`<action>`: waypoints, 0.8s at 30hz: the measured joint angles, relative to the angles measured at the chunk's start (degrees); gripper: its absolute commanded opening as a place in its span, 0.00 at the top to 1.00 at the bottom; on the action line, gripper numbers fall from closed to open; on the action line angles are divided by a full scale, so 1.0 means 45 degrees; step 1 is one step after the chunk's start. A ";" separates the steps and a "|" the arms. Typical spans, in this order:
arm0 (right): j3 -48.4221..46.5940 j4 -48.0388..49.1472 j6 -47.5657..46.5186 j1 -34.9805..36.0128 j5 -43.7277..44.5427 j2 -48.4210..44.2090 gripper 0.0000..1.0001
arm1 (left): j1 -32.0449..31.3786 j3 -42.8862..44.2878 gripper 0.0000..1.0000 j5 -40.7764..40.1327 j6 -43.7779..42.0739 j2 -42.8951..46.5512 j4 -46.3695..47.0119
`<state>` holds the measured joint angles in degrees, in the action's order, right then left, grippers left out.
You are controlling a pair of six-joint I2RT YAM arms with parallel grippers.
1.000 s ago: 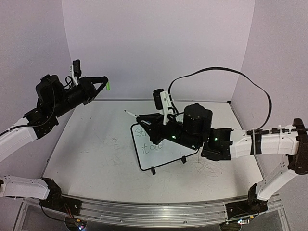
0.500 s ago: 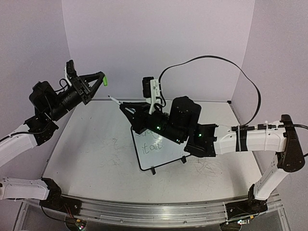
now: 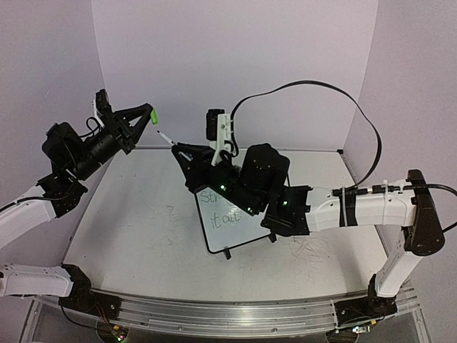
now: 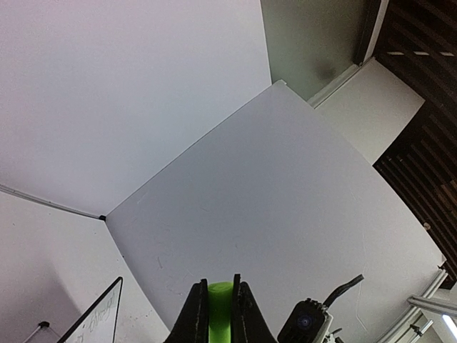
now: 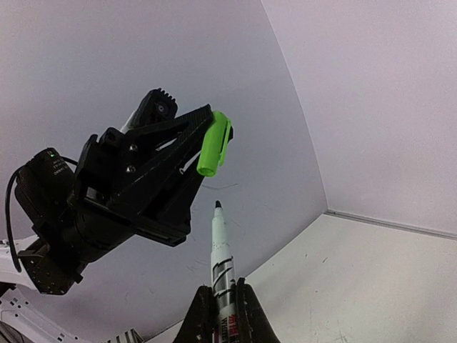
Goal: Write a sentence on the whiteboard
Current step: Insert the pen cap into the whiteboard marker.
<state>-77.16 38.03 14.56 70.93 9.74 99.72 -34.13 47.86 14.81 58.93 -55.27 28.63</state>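
Observation:
The whiteboard (image 3: 246,232) stands on the table on two black feet, with the green sentence (image 3: 218,209) partly hidden under my right arm. My left gripper (image 3: 152,117) is raised at the back left and shut on a green marker cap (image 3: 153,118), which also shows between its fingers in the left wrist view (image 4: 221,309). My right gripper (image 3: 187,152) is shut on a white marker (image 3: 165,137), uncapped, tip pointing up at the cap. In the right wrist view the marker (image 5: 221,251) sits just below the cap (image 5: 214,143), a small gap between them.
The scuffed white table (image 3: 136,236) carries faint grey scribbles. Purple walls close the back and sides. A black cable (image 3: 314,107) loops above my right arm. A metal rail (image 3: 214,314) runs along the near edge.
My right gripper has lifted off the whiteboard and swung up and left with the marker. My left gripper has turned the cap toward it. The two are now nearly touching.

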 measured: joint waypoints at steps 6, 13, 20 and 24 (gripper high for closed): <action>-0.0076 0.0338 -0.0295 0.0094 0.0389 0.0103 1.00 | 0.0000 0.0000 1.00 0.0000 0.0036 -0.0068 0.0087; -0.0410 0.0500 -0.0506 0.0118 0.0590 0.0274 1.00 | 0.0000 0.0000 1.00 0.0000 0.0036 -0.0092 0.0125; -0.0543 0.0593 -0.0561 0.0118 0.0597 0.0473 1.00 | 0.0000 0.0000 1.00 0.0010 0.0036 -0.0211 0.0339; -0.0657 0.0600 -0.0573 0.0120 0.0592 0.0573 1.00 | 0.0005 0.0000 1.00 0.0010 0.0036 -0.0272 0.0344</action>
<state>-80.11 40.73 11.98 71.47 12.40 102.30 -34.11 47.86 14.85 59.09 -56.49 30.17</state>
